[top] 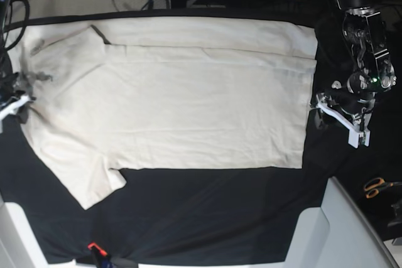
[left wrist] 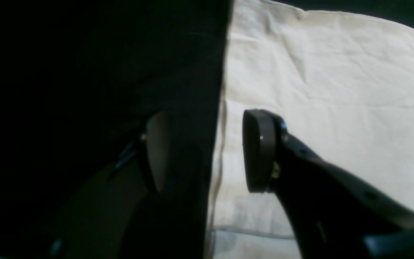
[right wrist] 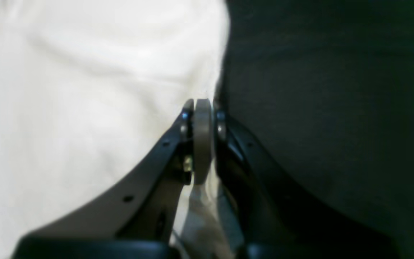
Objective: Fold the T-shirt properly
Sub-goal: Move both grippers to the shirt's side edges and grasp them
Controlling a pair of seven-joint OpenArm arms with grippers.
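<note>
left gripper (left wrist: 207, 151): jaws parted, one pad (left wrist: 259, 151) to each side of a cloth edge, not touching it.
right gripper (right wrist: 202, 138): jaws pressed together, pinching a thin fold of cloth.
left arm (top: 364, 36): reaches down at the base view's right edge.
right arm (top: 11, 101): only its tip shows at the base view's left edge.

Cloth on cloth, with hard dark claws

The T-shirt (top: 188, 105) is cream woven cotton, matt, soft and finely creased, its hem a stitched double ridge; the desk (top: 207, 211) wears a black cloth, matt and faintly textured; the left claw (left wrist: 207, 151) looks like dark moulded plastic with smooth, dull oval pads (left wrist: 259, 151) and small shiny metal screws; the right claw (right wrist: 202, 140) has the same satin black shells and greyish rubbery pads; scissors (top: 379, 187) show glossy orange plastic handles.
</note>
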